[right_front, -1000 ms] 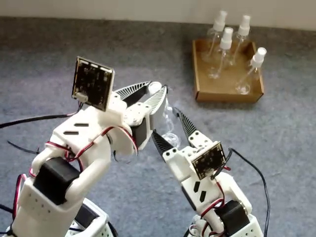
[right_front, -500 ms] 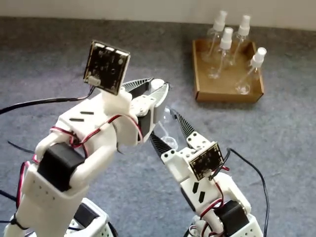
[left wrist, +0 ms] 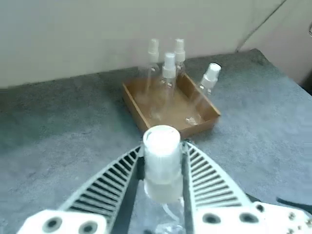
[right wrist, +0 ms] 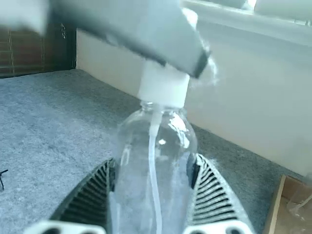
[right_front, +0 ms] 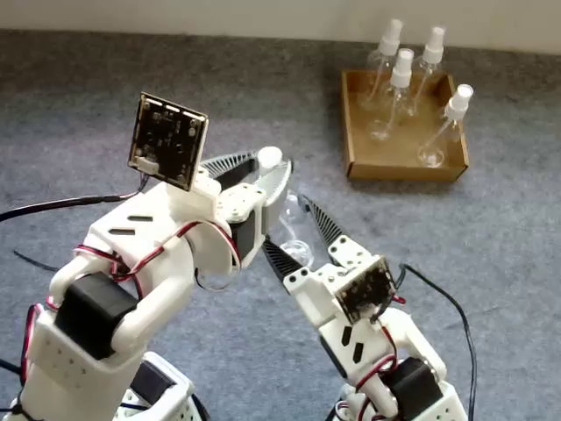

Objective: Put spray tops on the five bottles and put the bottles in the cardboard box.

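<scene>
Clear bottle (right wrist: pixel 156 141) pinched by right gripper (right wrist: pixel 154 162), left gripper (left wrist: pixel 163 148) opening around spray top (left wrist: pixel 162 165), cardboard box (right_front: pixel 403 169) well apart.

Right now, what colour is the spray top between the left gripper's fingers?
White; the left wrist view shows the spray top best.

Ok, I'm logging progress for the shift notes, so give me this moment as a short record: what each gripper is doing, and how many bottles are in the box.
left gripper: opening around the spray top
right gripper: shut on the clear bottle
spray top state: sitting on the bottle's neck, tube inside; tightness cannot be told
cardboard box: holds four bottles, each with a spray top
left to do: fifth bottle into the box
</scene>
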